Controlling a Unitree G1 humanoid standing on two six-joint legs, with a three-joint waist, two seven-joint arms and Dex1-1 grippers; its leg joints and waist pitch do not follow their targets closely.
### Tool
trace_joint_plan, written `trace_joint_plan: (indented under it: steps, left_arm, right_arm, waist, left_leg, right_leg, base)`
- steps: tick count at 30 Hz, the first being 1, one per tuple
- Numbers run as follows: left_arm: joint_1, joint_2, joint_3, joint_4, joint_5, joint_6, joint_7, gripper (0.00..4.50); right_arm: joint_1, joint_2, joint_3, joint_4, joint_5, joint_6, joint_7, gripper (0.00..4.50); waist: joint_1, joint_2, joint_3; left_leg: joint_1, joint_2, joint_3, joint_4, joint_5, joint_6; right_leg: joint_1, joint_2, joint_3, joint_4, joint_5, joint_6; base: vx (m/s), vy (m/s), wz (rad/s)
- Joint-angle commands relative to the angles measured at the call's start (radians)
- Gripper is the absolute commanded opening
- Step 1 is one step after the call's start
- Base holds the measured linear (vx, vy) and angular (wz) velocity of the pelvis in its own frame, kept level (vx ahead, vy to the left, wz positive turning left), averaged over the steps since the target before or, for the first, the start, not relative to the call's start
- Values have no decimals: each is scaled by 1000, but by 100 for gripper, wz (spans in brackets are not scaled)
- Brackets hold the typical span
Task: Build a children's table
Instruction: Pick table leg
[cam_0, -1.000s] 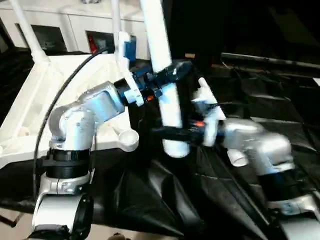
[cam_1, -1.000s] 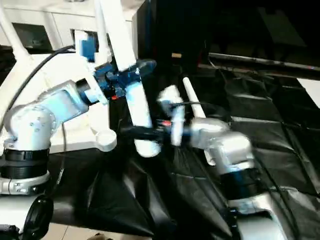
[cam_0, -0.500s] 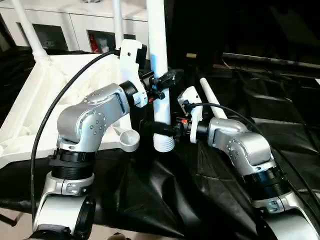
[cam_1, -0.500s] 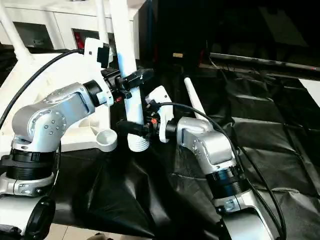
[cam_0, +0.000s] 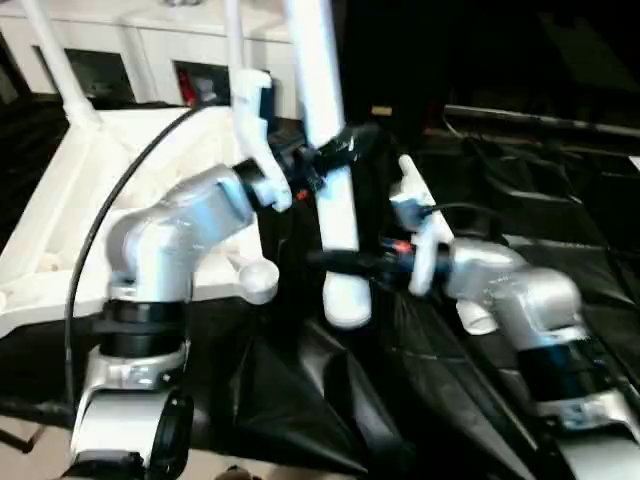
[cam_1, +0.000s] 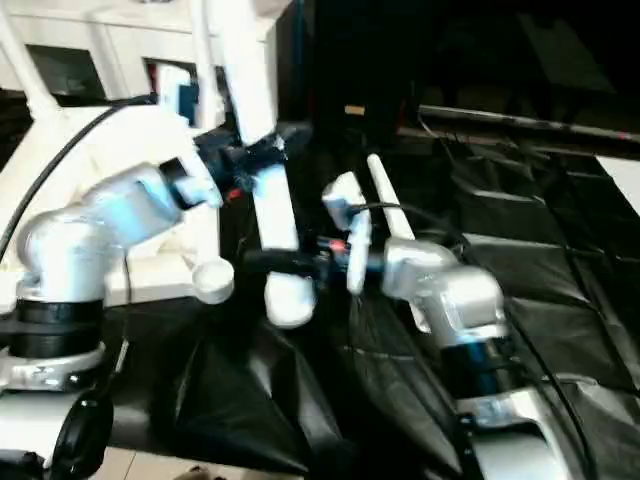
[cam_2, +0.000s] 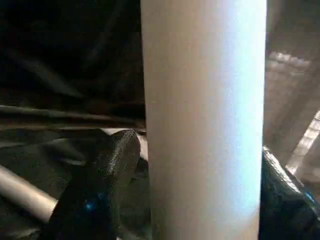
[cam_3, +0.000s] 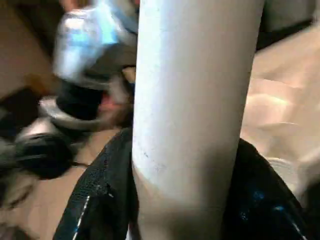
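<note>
The children's table's white tabletop (cam_0: 70, 200) lies upside down at the left, ribs up, with two legs (cam_0: 55, 65) standing in its far sockets. Its near round corner socket (cam_0: 258, 278) is empty. A long white leg (cam_0: 338, 215) hangs tilted over the black cloth, its lower end just right of that socket. My left gripper (cam_0: 335, 150) is open around its middle, the fingers (cam_2: 100, 185) standing a little off the leg (cam_2: 202, 125). My right gripper (cam_0: 345, 262) is shut on the leg (cam_3: 192, 100) near its lower end, with both fingers (cam_3: 107, 190) pressed against it.
Another white leg (cam_1: 385, 205) lies on the crumpled black cloth (cam_0: 330, 400) behind my right arm. A white cabinet (cam_0: 150, 45) stands along the back wall beyond the tabletop. A black cable (cam_0: 120, 200) loops over my left forearm.
The leg stood upright half a second ago and now leans, its lower end swung right and lower. The left fingers have eased off it. The right fingers have closed tighter.
</note>
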Motion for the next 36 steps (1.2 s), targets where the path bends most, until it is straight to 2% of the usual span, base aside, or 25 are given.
trace_joint_plan:
  steps: [1, 6, 8, 13, 15, 17, 21, 23, 29, 36]
  left_arm:
    - [25, 18, -15, -2, 12, 18, -19, 301]
    - [17, -4, -11, 21, 30, -4, 12, 255]
    - [1, -9, 5, 48, 30, -17, 30, 232]
    - [2, 5, -3, 39, 37, -25, 21, 200]
    - [2, 15, -19, 28, 64, -37, 24, 194]
    - [1, 19, -28, 21, 80, -46, 26, 189]
    - [11, 37, -72, -1, 124, -97, -22, 186]
    - [15, 41, -80, -12, 114, -98, -52, 185]
    - [10, 63, -109, -14, 119, -110, -111, 182]
    - [8, 72, -118, -8, 128, -114, -133, 182]
  right_arm:
    - [-10, -9, 0, -79, 63, -4, 79, 191]
    - [-4, -28, 12, -95, 63, 4, 101, 191]
    - [-3, -29, 14, -99, 68, 9, 99, 191]
    - [-2, -29, 30, -97, 26, -36, 79, 191]
    - [-11, -26, 46, -86, -18, -49, 27, 247]
    - [-21, -15, 53, -72, -52, -53, -29, 263]
    - [-31, 3, 71, -57, -129, -109, -107, 307]
    - [-36, 11, 69, -46, -136, -112, -121, 312]
    - [-46, -6, 81, -30, -145, -124, -94, 316]
    - [-61, -23, 95, -16, -174, -140, -80, 316]
  waist:
    - [4, 1, -82]
    - [6, 0, -79]
    - [6, -2, -79]
    - [6, -4, -81]
    - [6, -5, -82]
    - [2, -3, -82]
    - [0, -1, -81]
    - [1, 0, -82]
    - [1, 0, -81]
    - [-1, -1, -80]
  left_leg:
    - [10, 14, -2, -76, -168, 9]
    - [14, 12, 0, -76, -186, -4]
    - [10, 11, -1, -76, -182, -5]
    - [9, 11, -3, -75, -176, -6]
    - [7, 11, -3, -75, -164, -8]
    - [7, 11, -4, -76, -162, -12]
    - [10, 13, -4, -79, -171, -18]
    - [13, 13, -3, -78, -175, -18]
    - [11, 14, -2, -79, -170, -14]
    - [11, 13, -1, -79, -182, -17]
  right_leg:
    - [70, -52, 38, -83, -320, -163]
    - [67, -53, 38, -93, -383, -138]
    - [69, -53, 36, -95, -409, -120]
    - [67, -53, 35, -96, -420, -105]
    - [68, -54, 35, -94, -408, -104]
    - [66, -52, 35, -93, -405, -99]
    - [64, -53, 37, -92, -392, -105]
    - [63, -53, 38, -90, -372, -117]
    - [67, -53, 40, -82, -326, -139]
    - [68, -54, 40, -85, -360, -132]
  base:
    - [0, 0, 0]
    - [0, 0, 0]
    - [0, 0, 0]
    - [0, 0, 0]
    - [0, 0, 0]
    - [0, 0, 0]
    - [0, 0, 0]
    - [0, 0, 0]
    - [0, 0, 0]
    - [0, 0, 0]
